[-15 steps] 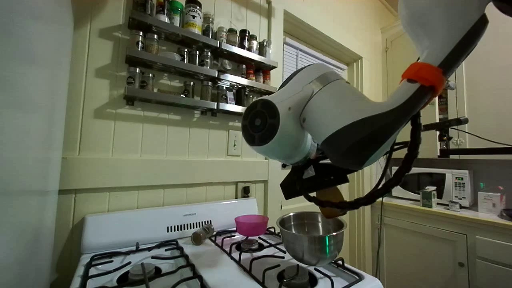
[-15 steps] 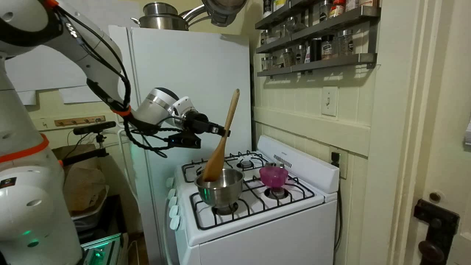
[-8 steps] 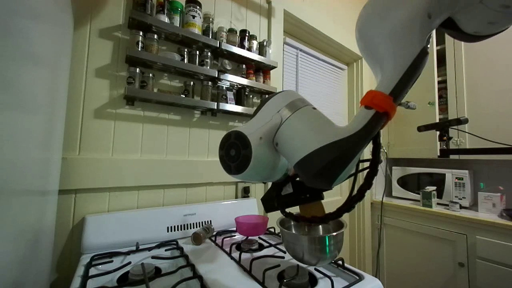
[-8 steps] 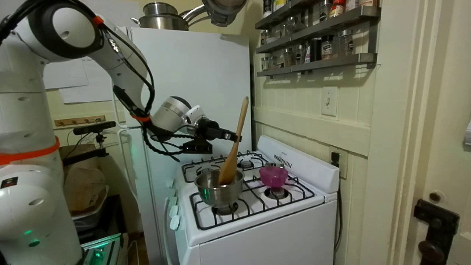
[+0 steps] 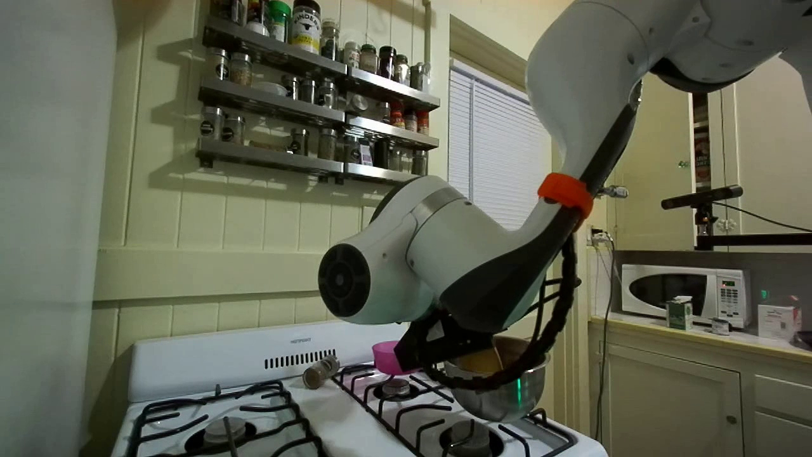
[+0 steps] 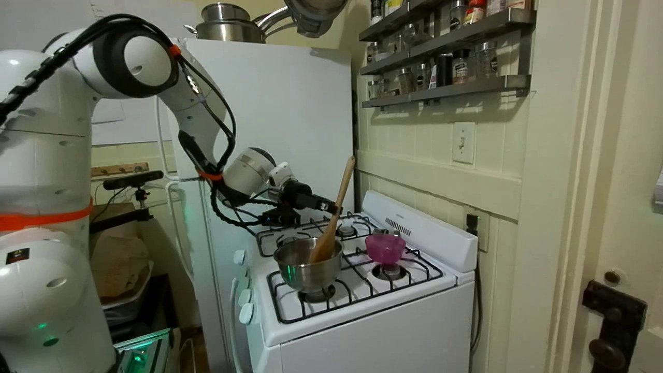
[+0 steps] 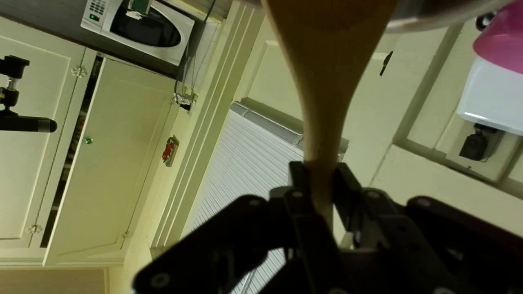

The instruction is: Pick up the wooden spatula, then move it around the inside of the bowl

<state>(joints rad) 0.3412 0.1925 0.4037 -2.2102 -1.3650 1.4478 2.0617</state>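
Observation:
The wooden spatula (image 6: 328,235) is held tilted, with its handle end up and its broad head down inside the metal bowl (image 6: 310,277). My gripper (image 6: 335,208) is shut on the handle, above and beside the bowl. In an exterior view the head (image 5: 482,362) shows inside the bowl (image 5: 501,400), partly behind the arm and cable. In the wrist view the gripper's fingertips (image 7: 320,175) press on both sides of the spatula's handle (image 7: 327,81), and the bowl's rim (image 7: 433,20) shows at the top. The head's tip is hidden; I cannot tell whether it touches the bowl.
The bowl stands on a burner grate of the white stove (image 6: 373,331). A small pink bowl (image 6: 385,249) stands on the burner behind. A jar (image 5: 320,371) lies near the stove's back panel (image 5: 254,355). Spice shelves (image 5: 273,105) hang on the wall.
The arm has moved down and towards the stove's back panel with the spatula. The spatula's head has gone from the bowl's near rim down into its far side. The bowl has not moved.

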